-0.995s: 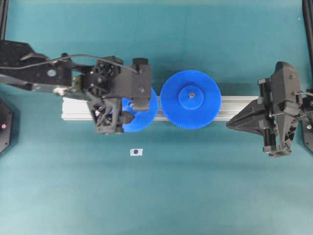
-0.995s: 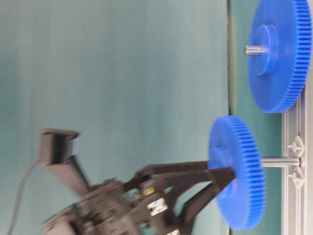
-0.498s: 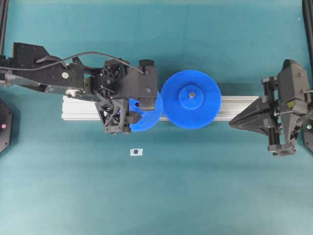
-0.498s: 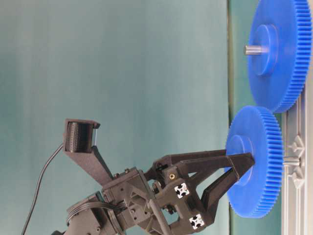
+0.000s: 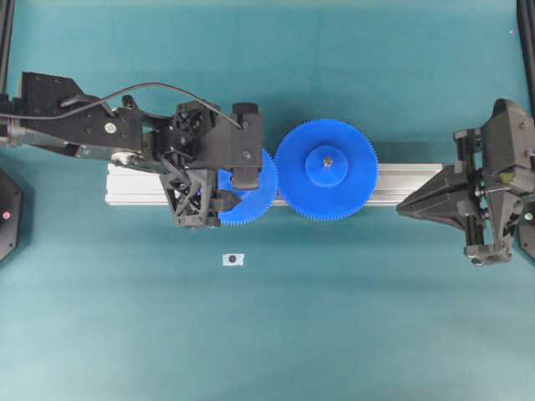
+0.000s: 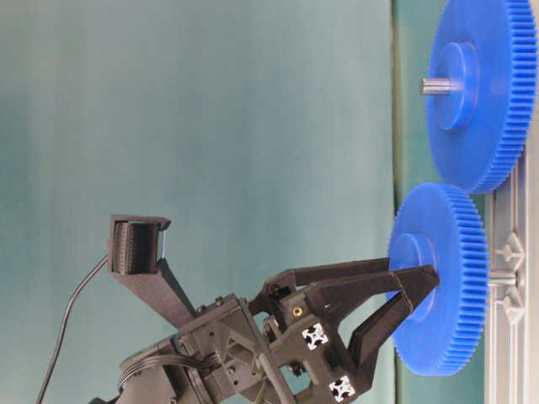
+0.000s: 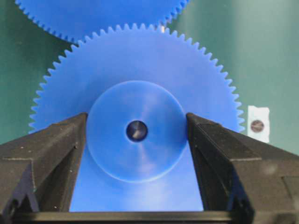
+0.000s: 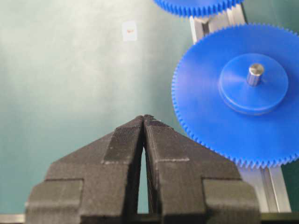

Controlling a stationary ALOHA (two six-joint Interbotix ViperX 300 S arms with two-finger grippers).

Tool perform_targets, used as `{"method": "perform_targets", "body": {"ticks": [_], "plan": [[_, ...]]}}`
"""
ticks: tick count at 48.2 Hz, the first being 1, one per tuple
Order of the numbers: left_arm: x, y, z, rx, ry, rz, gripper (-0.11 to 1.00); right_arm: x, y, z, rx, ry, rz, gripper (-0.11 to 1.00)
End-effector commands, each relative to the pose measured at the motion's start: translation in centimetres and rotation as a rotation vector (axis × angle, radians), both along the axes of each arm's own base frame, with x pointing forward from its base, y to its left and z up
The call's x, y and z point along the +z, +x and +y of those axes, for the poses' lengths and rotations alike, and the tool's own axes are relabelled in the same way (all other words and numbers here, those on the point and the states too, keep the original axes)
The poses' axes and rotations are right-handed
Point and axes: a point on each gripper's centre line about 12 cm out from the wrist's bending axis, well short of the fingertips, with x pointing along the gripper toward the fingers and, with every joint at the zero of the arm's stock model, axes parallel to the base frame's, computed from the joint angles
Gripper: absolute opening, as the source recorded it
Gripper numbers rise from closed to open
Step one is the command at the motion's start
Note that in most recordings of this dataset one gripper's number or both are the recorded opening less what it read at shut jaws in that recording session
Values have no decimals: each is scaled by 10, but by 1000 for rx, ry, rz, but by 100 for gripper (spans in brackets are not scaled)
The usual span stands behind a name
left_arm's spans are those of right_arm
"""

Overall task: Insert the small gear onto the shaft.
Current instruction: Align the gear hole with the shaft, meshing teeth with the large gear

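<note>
The small gear (image 7: 140, 60) is threaded on the shaft (image 6: 503, 276), close to the rail. A short piece of the pin shows behind it. In the left wrist view the gear's centre hole looks dark. My left gripper (image 7: 137, 117) is shut on the raised hub, one finger (image 7: 70, 140) pressed against each side. From overhead, the left gripper (image 5: 224, 190) covers most of the small gear (image 5: 257, 196). My right gripper (image 8: 144, 116) is shut and empty, and the right gripper (image 5: 401, 206) sits off the rail's right end.
The larger blue gear (image 5: 326, 170) sits on its own pin on the aluminium rail (image 5: 134, 185), its teeth touching the small gear's (image 6: 459, 189). A white tag with a dark dot (image 5: 233, 260) lies on the green mat in front of the rail.
Over the last second the small gear slid down the shaft toward the rail and met the larger gear's teeth; since half a second ago it has hardly moved. The right arm drifted slightly rightward.
</note>
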Motion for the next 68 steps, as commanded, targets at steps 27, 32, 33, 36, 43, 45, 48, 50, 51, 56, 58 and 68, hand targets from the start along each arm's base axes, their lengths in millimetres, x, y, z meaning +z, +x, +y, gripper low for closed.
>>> {"method": "perform_targets", "body": {"ticks": [27,32,33,36,43,45,48,50,51,56,58,68], "plan": [[19,5,1,-8,10,-47,77,15,-5,-1,-9,12,-73,11],[20,4,1,-8,11,-47,77,16,-6,-1,-9,12,-81,11],[19,4,0,-6,8,-44,77,16,-6,-1,-9,12,-81,11],[15,3,0,-4,7,-33,77,16,-6,-1,-9,12,-79,11],[18,5,1,1,5,-46,81,16,-6,-1,-9,12,-81,11],[20,6,1,2,4,-52,84,16,-6,-1,-9,11,-81,11],[19,7,1,2,4,-50,87,16,-6,-1,-9,12,-79,11],[17,7,1,1,5,-47,89,16,-6,-1,-10,12,-81,11],[16,7,1,3,4,-43,90,16,-6,-1,-10,12,-81,11],[15,9,1,9,0,-43,90,16,-6,-1,-10,12,-81,11],[17,10,1,10,-1,-48,90,16,-6,-1,-10,12,-81,11],[34,18,2,20,-4,-94,91,15,-6,-1,-10,12,-81,11]]}}
